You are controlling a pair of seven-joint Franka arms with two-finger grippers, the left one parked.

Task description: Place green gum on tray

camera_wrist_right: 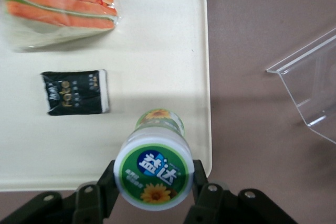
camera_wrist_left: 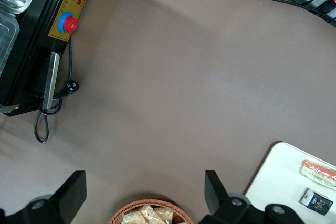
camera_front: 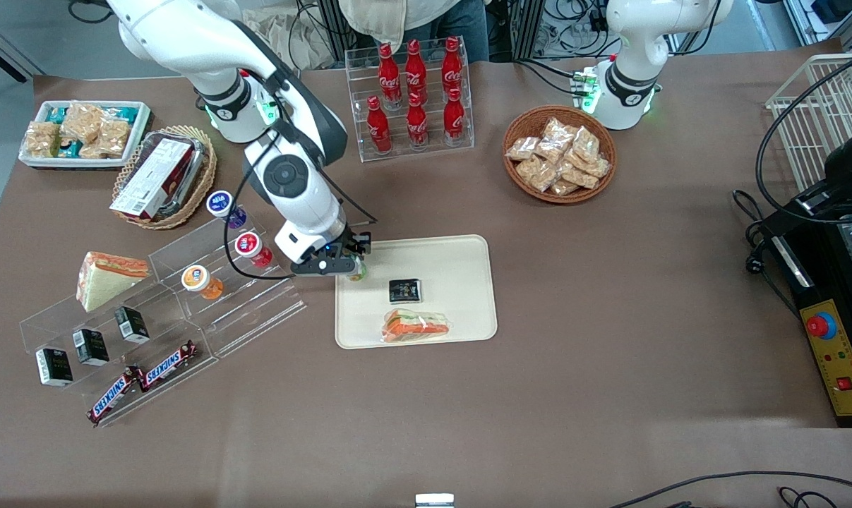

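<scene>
Now | hand (camera_wrist_right: 154,190) clamps green gum (camera_wrist_right: 154,174) over tray (camera_front: 461,254) | tray holds sandwich (camera_front: 416,326), black packet (camera_front: 404,290)

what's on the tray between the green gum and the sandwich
A small black packet lies on the tray between the green gum, shut in the claw, and the sandwich, per right wrist view.

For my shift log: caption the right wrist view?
Gripper holds white-lidded green gum bottle over cream rectangular tray.

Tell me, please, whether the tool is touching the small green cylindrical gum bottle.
Touching: the right wrist view shows the tool with both fingers pressed against the green gum bottle over the cream tray.
</scene>
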